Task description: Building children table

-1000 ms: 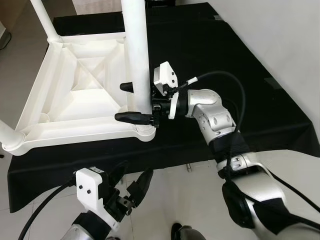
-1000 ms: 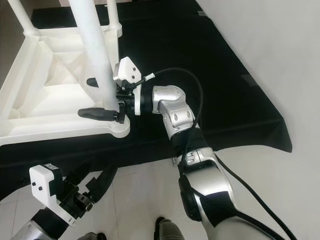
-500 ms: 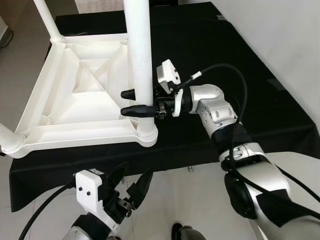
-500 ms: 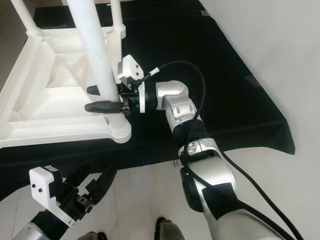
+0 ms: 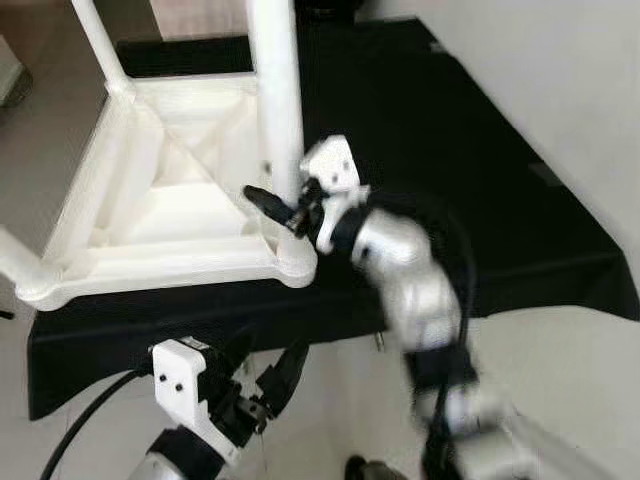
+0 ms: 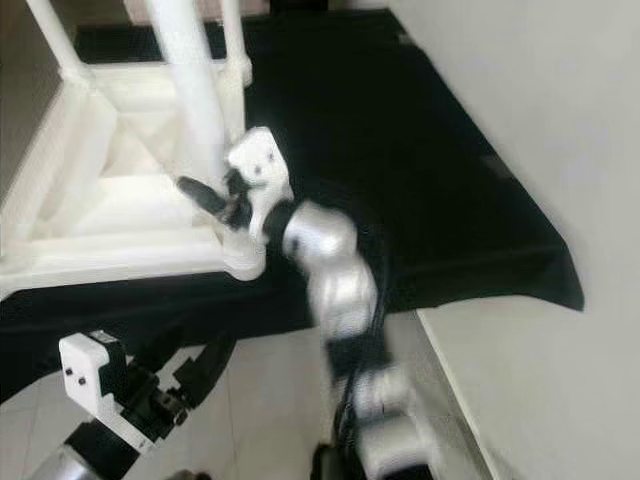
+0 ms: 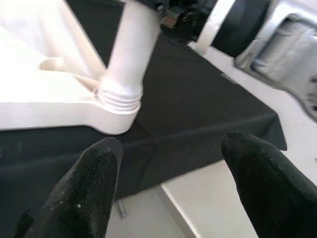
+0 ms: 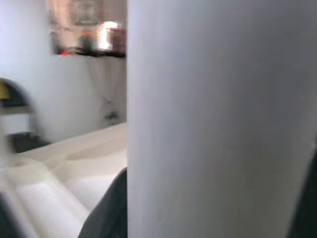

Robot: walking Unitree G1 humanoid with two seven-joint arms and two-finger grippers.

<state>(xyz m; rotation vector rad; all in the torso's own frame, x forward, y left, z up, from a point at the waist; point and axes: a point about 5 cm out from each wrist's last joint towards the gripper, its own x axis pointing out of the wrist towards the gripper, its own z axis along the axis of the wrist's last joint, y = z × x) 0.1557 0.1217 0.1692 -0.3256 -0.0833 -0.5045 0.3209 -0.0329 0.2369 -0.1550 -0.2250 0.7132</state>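
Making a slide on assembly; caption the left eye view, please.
Right gripper grips the white table leg standing in the upturned tabletop's corner socket; left gripper waits open below.

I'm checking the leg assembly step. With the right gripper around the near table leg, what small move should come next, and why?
Probably keep twisting the leg down into its corner socket. The right gripper sits around the leg just above the socket, and thread rings show at the leg's base in the left wrist view. The left gripper hangs open below.

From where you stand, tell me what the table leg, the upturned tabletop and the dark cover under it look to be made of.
Table leg: likely moulded plastic, smooth white, slightly glossy.
Tabletop: the same white plastic look, with ribbed underside.
Cover: apparently black matte cloth, its edge hanging over the side.
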